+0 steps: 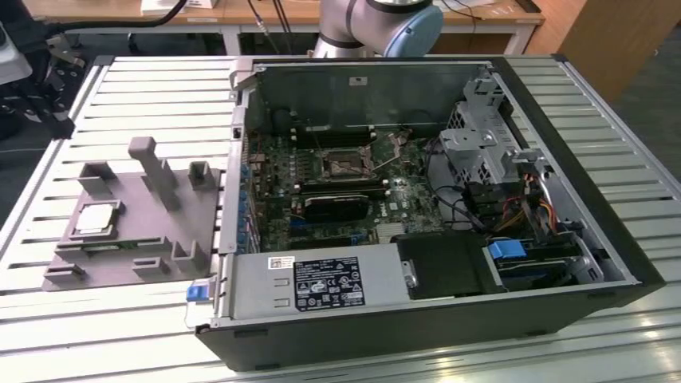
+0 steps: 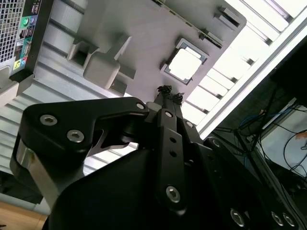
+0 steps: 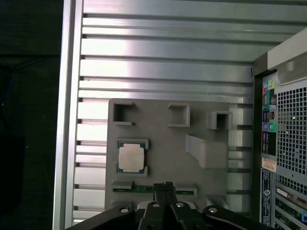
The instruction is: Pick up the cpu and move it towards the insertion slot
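Note:
The cpu point(image 1: 94, 217), a small silver square chip, lies flat in a recess of the grey fixture plate point(image 1: 123, 243) on the exterior view's left. It also shows in both wrist views, cpu point(image 3: 132, 157) and cpu point(image 2: 184, 64). My gripper point(image 3: 163, 185) hovers well above the fixture, beside the chip and apart from it, with its black fingertips point(image 2: 168, 92) pressed together on nothing. The insertion slot point(image 1: 343, 163), a square socket with a shiny frame and dark centre, sits on the motherboard inside the open computer case.
The open computer case point(image 1: 426, 207) lies on the slatted metal table point(image 1: 139, 96), right of the fixture. Grey upright blocks point(image 1: 159, 171) rise from the fixture plate near the chip. A black heatsink point(image 1: 332, 209) and drive cage point(image 1: 490, 155) crowd the case. The arm's base point(image 1: 372, 24) stands behind.

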### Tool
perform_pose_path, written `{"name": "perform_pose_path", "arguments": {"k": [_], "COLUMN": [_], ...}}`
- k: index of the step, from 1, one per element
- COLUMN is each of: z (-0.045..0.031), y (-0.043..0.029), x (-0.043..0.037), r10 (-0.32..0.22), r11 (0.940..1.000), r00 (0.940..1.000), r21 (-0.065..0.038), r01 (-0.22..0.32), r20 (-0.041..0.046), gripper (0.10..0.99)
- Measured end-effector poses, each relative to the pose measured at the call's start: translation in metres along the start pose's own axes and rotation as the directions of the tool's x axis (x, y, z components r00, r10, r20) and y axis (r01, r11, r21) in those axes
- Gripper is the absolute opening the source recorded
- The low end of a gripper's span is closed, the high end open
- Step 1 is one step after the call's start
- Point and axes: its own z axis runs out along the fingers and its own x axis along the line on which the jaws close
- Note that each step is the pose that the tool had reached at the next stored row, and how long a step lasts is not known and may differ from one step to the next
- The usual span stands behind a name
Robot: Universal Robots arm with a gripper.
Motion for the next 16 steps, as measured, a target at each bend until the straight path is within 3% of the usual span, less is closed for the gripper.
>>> {"name": "perform_pose_path", "arguments": {"k": [16], "z": [0.0145], "y": [-0.0005], "x": [0.0005], "r10": [0.000], "r11": [1.0000], "r00": [1.0000], "r21": [0.000], "r01": [0.000], "r20": [0.0053], "gripper": [0.102]}}
